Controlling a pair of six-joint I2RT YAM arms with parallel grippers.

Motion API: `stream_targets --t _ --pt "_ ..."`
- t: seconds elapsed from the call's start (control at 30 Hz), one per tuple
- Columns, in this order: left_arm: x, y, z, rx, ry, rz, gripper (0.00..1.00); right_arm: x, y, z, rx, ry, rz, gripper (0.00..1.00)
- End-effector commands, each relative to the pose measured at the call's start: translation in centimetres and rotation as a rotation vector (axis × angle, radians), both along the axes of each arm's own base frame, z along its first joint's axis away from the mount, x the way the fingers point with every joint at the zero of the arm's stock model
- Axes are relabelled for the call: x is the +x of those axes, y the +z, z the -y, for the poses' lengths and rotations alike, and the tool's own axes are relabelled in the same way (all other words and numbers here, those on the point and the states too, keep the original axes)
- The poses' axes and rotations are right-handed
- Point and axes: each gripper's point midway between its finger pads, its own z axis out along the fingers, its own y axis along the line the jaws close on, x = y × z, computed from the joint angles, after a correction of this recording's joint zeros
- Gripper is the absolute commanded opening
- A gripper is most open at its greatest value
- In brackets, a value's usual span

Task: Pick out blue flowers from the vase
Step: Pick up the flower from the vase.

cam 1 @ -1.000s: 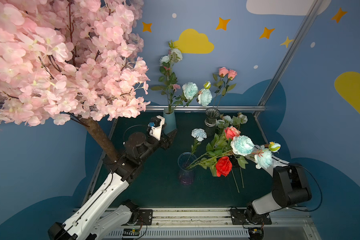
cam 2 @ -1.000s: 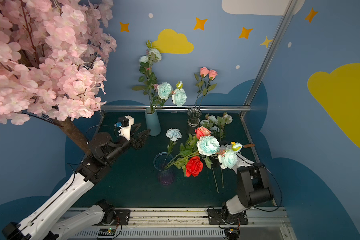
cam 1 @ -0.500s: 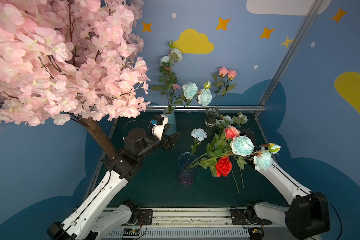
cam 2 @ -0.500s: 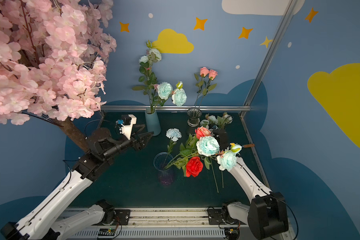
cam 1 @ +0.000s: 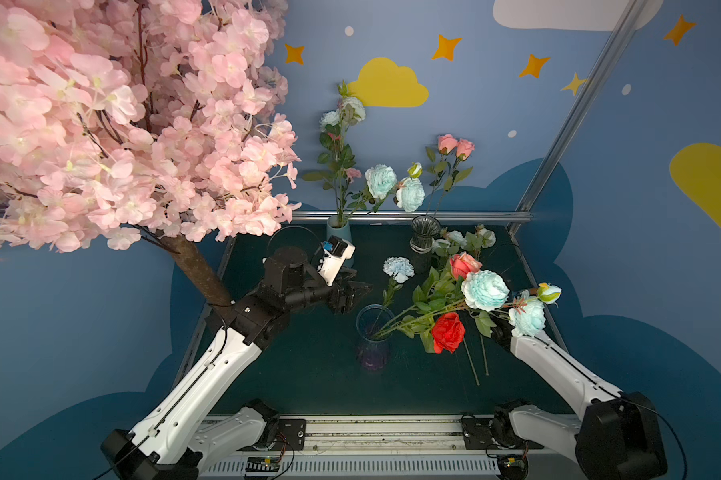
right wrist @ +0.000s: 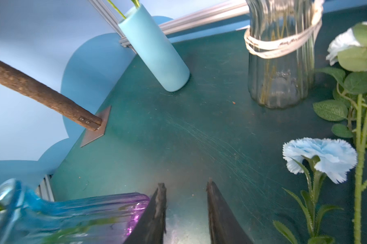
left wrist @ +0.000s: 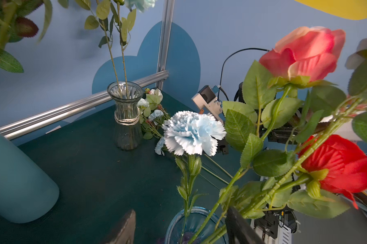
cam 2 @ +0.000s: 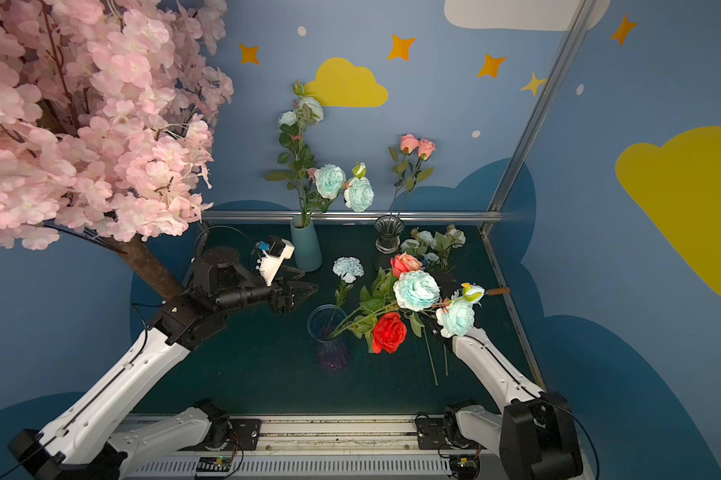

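While the left gripper (cam 1: 358, 280) hangs spread and empty, blue carnation (left wrist: 193, 133) just ahead of its tips, right gripper (right wrist: 185, 186) parted too, gripping nothing

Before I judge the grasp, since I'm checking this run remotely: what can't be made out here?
Right end effector: both top views, mostly hidden behind blue flowers.
Glass vase: right wrist view, blurred and cut off by the edge.
Left end effector: left wrist view, only fingertips show.
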Motion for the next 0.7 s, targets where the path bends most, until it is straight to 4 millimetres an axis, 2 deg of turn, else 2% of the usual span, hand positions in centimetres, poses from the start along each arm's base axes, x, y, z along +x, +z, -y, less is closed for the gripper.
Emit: stream_targets --t 0.0,0.13,0.33,0.4,0.5,0.63,0.67 --pt "-3.4 0.9 1.4 -0.048 -0.141 -0.001 0.67 -0.5 2.3 0.1 0.0 0.012 0.058 0.31" --pt "-5.8 0.6 3.7 -0.019 -0.234 0.014 0.65 -0.4 2.3 -0.2 0.022 0.017 0.059 0.28" --pt "-7.7 -1.8 7.6 0.101 -0.31 0.024 0.61 -0.1 1.3 -0.8 0.035 0.044 0.029 0.25" --pt "-7.0 -2.7 8.4 0.134 -0.282 0.026 0.6 -0.1 0.9 -0.7 0.027 0.042 0.026 0.25" --pt "-4.8 -3.4 8.9 0.187 -0.187 0.054 0.55 -0.1 0.9 -0.6 0.021 0.037 0.034 0.25" --pt "-3.4 -3.3 9.5 0.19 -0.136 0.089 0.49 -0.1 1.3 -0.6 0.026 0.034 0.049 0.25" --pt "-3.3 -3.2 9.6 0.184 -0.135 0.095 0.48 -0.3 0.1 -0.5 0.019 0.033 0.026 0.24"
